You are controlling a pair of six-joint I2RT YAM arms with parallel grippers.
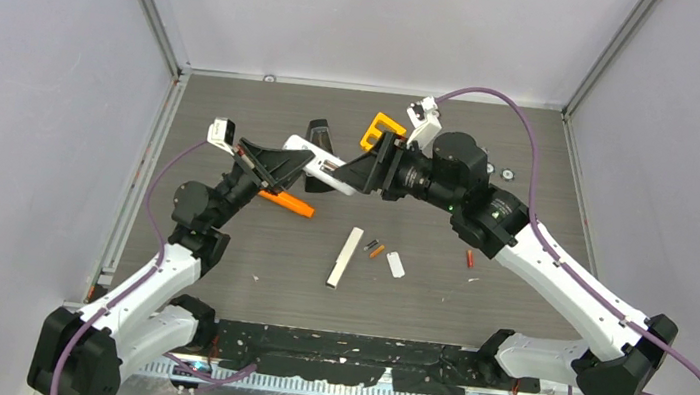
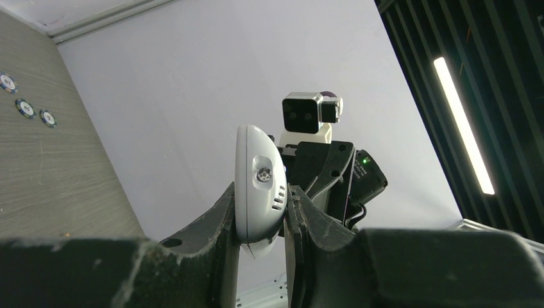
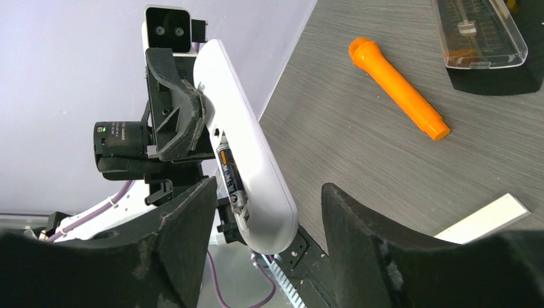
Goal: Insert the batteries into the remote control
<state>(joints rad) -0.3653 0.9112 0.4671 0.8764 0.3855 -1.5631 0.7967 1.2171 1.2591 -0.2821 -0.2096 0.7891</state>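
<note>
The left gripper [image 2: 262, 192] is up off the bench [image 1: 247, 266], its jaws clenched on a white remote control [image 2: 256, 160]. The remote reaches across toward the right gripper [image 3: 268, 186]. Those jaws are released and stand wide, with the rounded end of the remote between them; I can't see either one touching it. From the right wrist view the remote's slot faces out, and one dark cell [image 3: 228, 173] sits inside it.

Three loose batteries lie on the bench below. The dark grey battery [image 1: 369, 244] and the orange battery [image 1: 376, 252] are just beside each other. They lie between a long white bar [image 1: 346, 255] and a small white cover piece [image 1: 396, 264]. The red battery [image 1: 469, 259] is well apart from them, near the right arm.

An orange pen-shaped tool [image 3: 398, 86] lies flat under the left arm, and a clear plastic case [image 3: 481, 32] is near it.
</note>
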